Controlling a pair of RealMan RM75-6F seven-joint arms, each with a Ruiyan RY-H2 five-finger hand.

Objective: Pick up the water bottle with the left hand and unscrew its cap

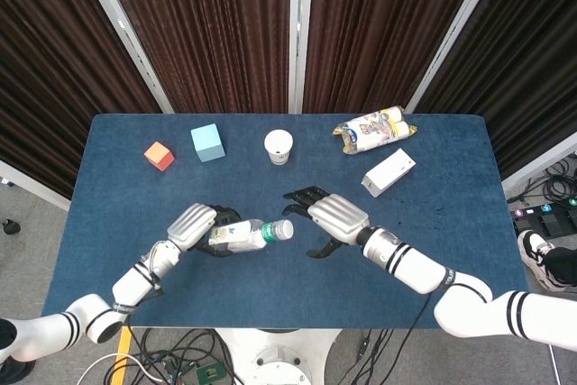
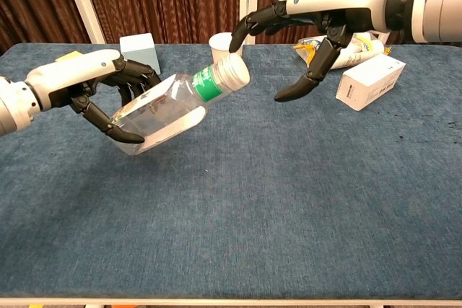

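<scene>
One green-banded water bottle, writing unreadable.

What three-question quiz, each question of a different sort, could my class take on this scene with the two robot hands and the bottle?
1. True or false: the water bottle stands upright on the table.
2. Which hand grips the bottle? A) left hand B) right hand C) both
3. Fill in: the bottle's white cap is still ___ the bottle.

Key:
1. False. It is lifted off the table and tilted, cap end up and toward the right hand.
2. A. The right hand is near the cap with its fingers apart, holding nothing.
3. on
</scene>
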